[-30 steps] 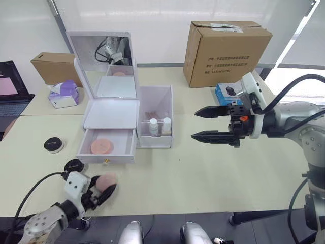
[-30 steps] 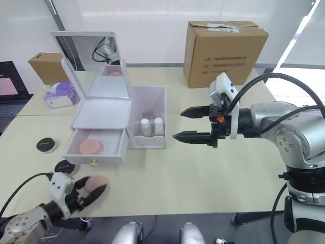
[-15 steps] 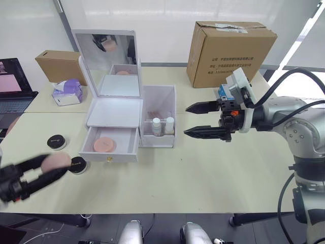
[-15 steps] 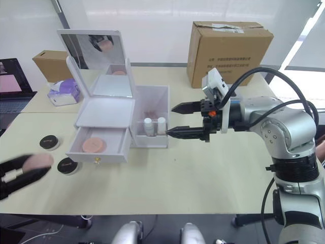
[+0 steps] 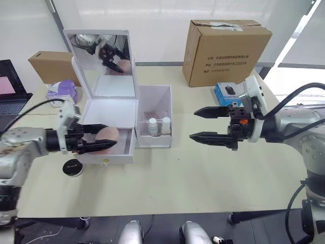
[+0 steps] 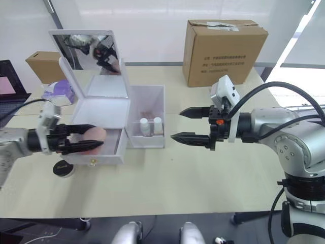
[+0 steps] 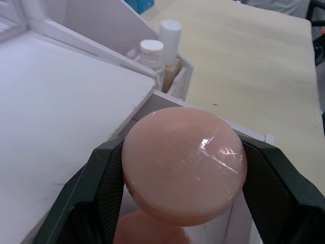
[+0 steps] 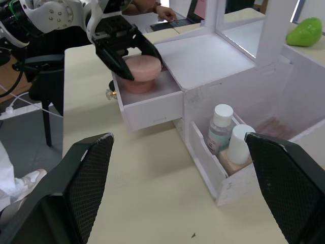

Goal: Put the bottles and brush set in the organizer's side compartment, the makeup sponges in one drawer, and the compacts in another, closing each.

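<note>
My left gripper (image 5: 108, 138) is shut on a peach-pink makeup sponge (image 7: 185, 165), holding it just over the open upper drawer (image 8: 152, 104) of the white organizer (image 5: 111, 113). A second sponge (image 7: 152, 233) lies in that drawer underneath. The two bottles (image 5: 153, 126) (image 5: 166, 124) stand at the front of the translucent side compartment (image 5: 155, 97), with a pink-tinted pouch, the brush set (image 8: 270, 125), behind them. One black-lidded compact (image 5: 72, 166) rests on the table in front of the organizer's left corner. My right gripper (image 5: 194, 124) hangs open and empty to the right of the side compartment.
The mirror lid (image 5: 99, 51) stands upright. A large cardboard box (image 5: 228, 51) and a small blue box (image 5: 225, 92) sit at the back right. A smaller cardboard box (image 5: 48, 66), a purple tissue pack (image 5: 63, 91) and a laptop (image 5: 9, 96) are at the left.
My left gripper, with the sponge in it, has risen from the table's front edge and swung in over the open drawer. The right gripper stays open, near the side compartment.
</note>
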